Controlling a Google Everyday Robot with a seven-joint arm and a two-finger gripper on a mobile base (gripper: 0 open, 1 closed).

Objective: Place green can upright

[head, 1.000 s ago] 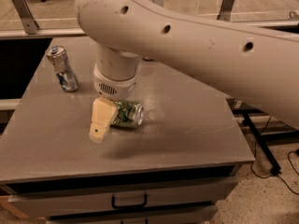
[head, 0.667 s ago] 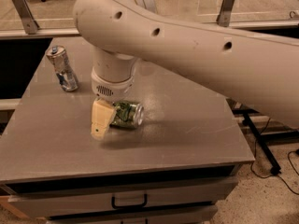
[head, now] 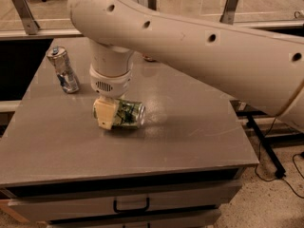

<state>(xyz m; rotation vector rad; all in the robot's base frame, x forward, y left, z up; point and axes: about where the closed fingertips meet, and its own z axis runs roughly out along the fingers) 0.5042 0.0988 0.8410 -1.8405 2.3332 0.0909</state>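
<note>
The green can [head: 129,114] lies on its side near the middle of the grey table [head: 190,132], its silver end facing right. My gripper [head: 112,118] comes straight down from the big white arm [head: 190,37] onto the can's left part. One cream finger [head: 105,114] shows in front of the can; the other is hidden behind it. The fingers are still closing around the can, which rests on or just above the tabletop.
A dented silver-blue can [head: 63,70] stands at the table's back left. A bit of an orange-red can [head: 149,58] shows behind the arm. The table's front edge has a drawer with a handle [head: 130,205]. Cables lie on the floor at right [head: 280,170].
The arm has shifted slightly, and the cream finger now reaches less far below the can than before. The green can stays on its side in nearly the same place.
</note>
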